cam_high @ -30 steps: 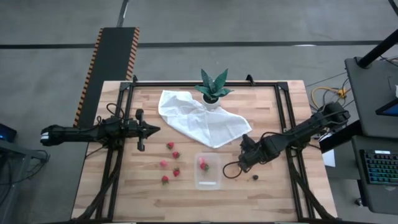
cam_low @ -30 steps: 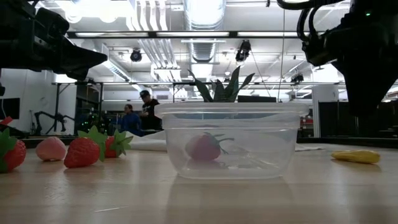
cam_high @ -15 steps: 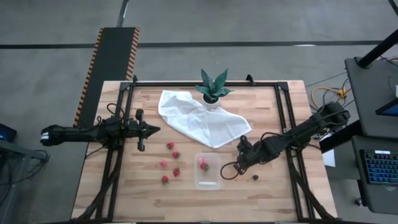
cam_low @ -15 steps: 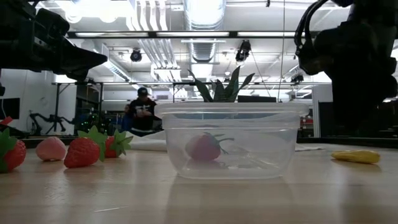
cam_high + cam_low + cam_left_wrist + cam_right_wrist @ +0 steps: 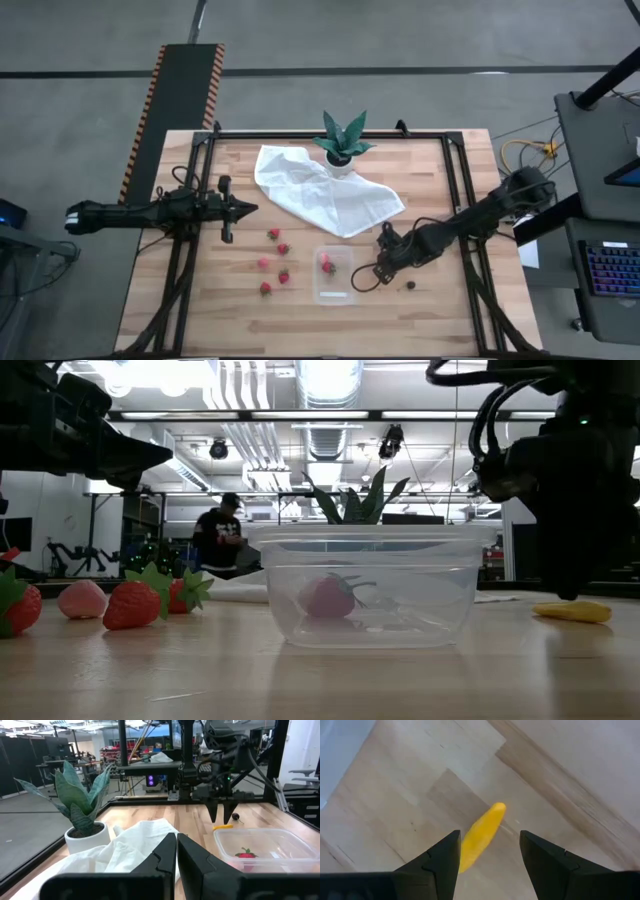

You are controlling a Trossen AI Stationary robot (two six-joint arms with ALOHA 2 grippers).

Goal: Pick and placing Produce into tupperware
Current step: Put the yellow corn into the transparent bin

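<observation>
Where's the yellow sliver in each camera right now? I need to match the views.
High: hidden under the right gripper, just right of the tupperware.
Low: yellow sliver on the table at right, beside the tupperware.
Left wrist: sliver below the right gripper.
Right wrist: sliver between the open jaws.
Shared landmark: the tupperware.

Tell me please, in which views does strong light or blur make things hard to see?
Low view: bright ceiling lamps backlight the scene, so both arms are black silhouettes, and the tupperware wall blurs the strawberry inside. Right wrist view: the right gripper fingers are close and soft, while the yellow piece is clear. High view: even light, no glare.
</observation>
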